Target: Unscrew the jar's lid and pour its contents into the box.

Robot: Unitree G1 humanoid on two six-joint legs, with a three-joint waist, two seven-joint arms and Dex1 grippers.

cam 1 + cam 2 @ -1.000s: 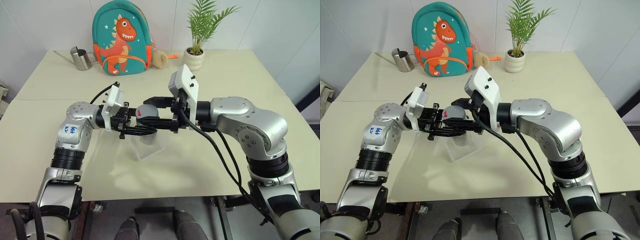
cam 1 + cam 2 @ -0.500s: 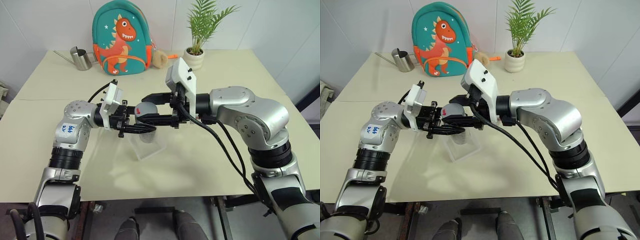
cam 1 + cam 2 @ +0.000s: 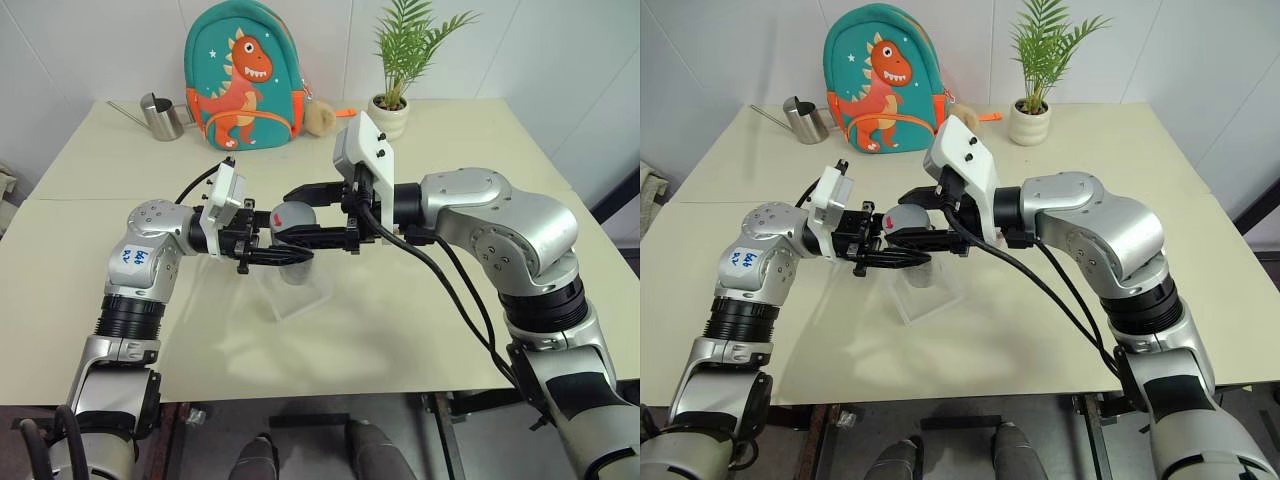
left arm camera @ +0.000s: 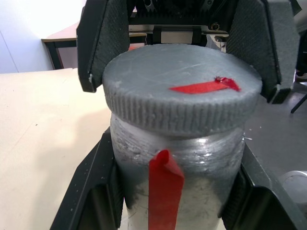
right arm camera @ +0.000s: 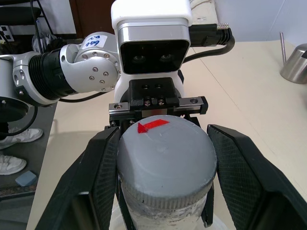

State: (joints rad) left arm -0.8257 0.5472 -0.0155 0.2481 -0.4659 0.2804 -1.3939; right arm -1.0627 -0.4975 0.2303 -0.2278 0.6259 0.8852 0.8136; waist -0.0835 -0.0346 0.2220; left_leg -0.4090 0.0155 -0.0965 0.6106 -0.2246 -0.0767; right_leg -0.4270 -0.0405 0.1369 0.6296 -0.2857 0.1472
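The jar (image 4: 201, 172) stands upright in the air, its clear wall marked with a strip of red tape. My left gripper (image 3: 285, 256) is shut on the jar's body from the left. The grey ribbed lid (image 5: 165, 158), marked with a red arrow, sits on top of the jar. My right gripper (image 3: 300, 216) is shut on the lid from the right, one finger on each side. The two grippers face each other, the right one higher than the left. The transparent box (image 3: 308, 300) lies on the table directly below the jar. The contents are hidden.
At the back of the cream table (image 3: 420, 330) stand a steel watering can (image 3: 160, 117), a teal dinosaur backpack (image 3: 243, 75), a small plush toy (image 3: 320, 118) and a potted plant (image 3: 390, 112). Cables hang from my right wrist.
My right forearm and wrist have risen a little. Both grippers keep their hold, and the jar stays over the box.
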